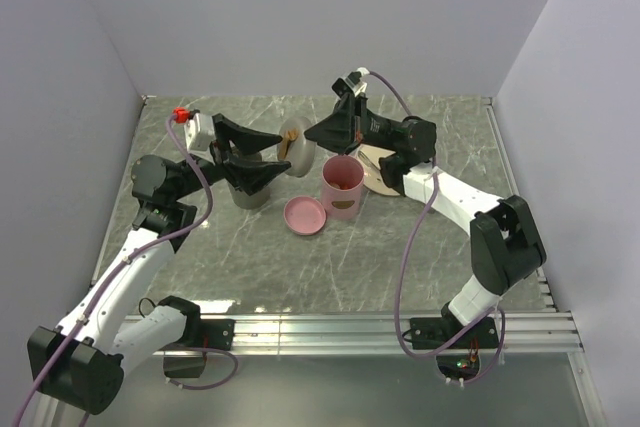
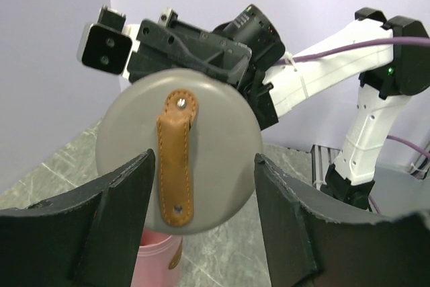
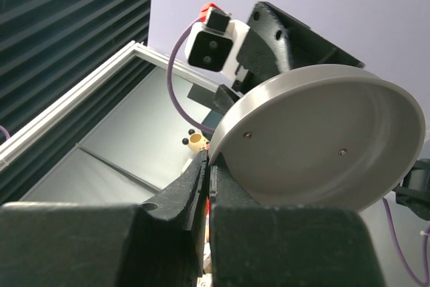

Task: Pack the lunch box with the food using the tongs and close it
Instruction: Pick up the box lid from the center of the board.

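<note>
Grey, stiff, light-looking lid (image 2: 218, 122) is hanging upright beside the pink lunch box (image 1: 342, 195). My right gripper (image 3: 207, 171) is pinching its smooth, slippery-looking rim, fully closed; my left gripper (image 2: 201, 166) is straddling it wide open, contact unclear. Brown strap (image 2: 176, 166) seems the surer hold.

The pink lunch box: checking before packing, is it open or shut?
Open. The pink lunch box stands upright with its mouth uncovered; a pink lid lies flat beside it.
</note>
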